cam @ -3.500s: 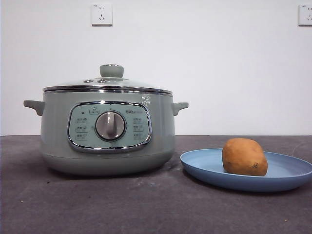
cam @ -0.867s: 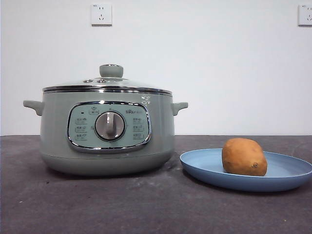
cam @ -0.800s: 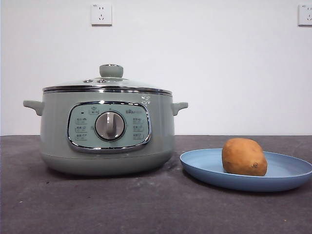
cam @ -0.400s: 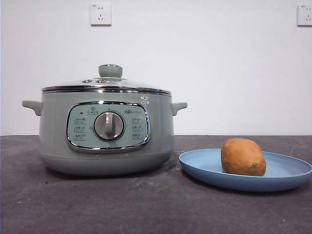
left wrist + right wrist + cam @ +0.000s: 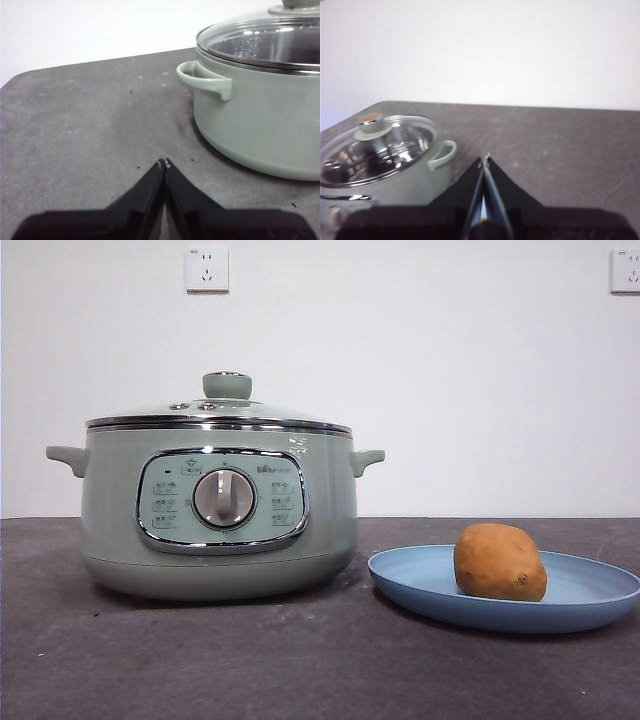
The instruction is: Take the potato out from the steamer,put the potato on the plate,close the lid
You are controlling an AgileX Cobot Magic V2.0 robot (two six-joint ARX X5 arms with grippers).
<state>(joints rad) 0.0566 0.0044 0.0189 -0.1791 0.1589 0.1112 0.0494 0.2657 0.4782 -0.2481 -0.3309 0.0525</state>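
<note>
The sage-green steamer stands at the left in the front view with the glass lid seated on it, green knob up. The orange-brown potato lies on the light blue plate to the steamer's right. Neither arm shows in the front view. My left gripper is shut and empty, low over the table beside the steamer and its side handle. My right gripper is shut and empty, held above the table beside the steamer, whose lid shows closed.
The dark grey tabletop runs to a white wall with two power sockets. The table's edge shows in the left wrist view.
Nothing among the task's things has moved; the front picture only shifts by a pixel or two.
</note>
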